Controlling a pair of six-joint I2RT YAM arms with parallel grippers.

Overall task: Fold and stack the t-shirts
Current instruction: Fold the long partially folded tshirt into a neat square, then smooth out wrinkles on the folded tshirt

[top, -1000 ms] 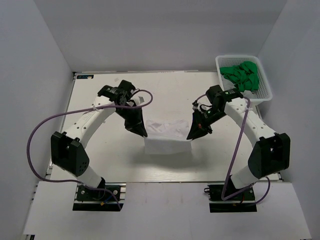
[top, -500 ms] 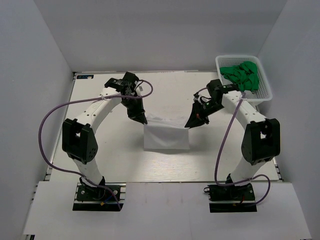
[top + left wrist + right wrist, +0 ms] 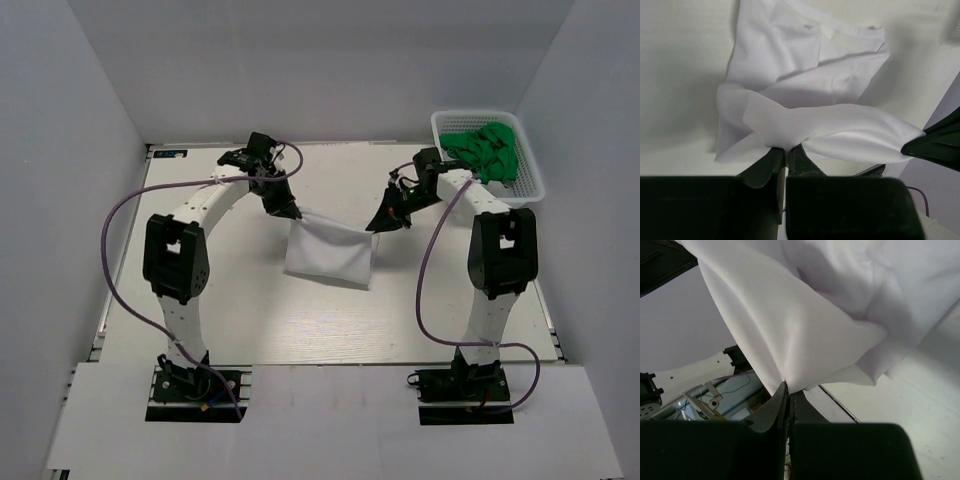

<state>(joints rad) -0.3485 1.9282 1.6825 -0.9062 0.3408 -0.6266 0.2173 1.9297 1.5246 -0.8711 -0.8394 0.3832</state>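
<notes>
A white t-shirt [image 3: 330,252] hangs between my two grippers over the middle of the table, its lower part draped toward the near side. My left gripper [image 3: 292,213] is shut on the shirt's left upper corner; in the left wrist view the cloth [image 3: 810,95] spreads out from the closed jaws [image 3: 786,149]. My right gripper [image 3: 376,224] is shut on the right upper corner; in the right wrist view the cloth [image 3: 805,315] rises from the closed jaws [image 3: 788,387]. Green t-shirts [image 3: 485,150] lie in a white basket [image 3: 530,188] at the far right.
The basket stands at the table's far right corner, close behind my right arm. The table's [image 3: 200,300] left and near parts are bare white surface. Purple cables loop from both arms.
Both grippers have moved away toward the far side and downward, lowering the white shirt's held edge. The shirt has been pulled along and now hangs stretched between them.
</notes>
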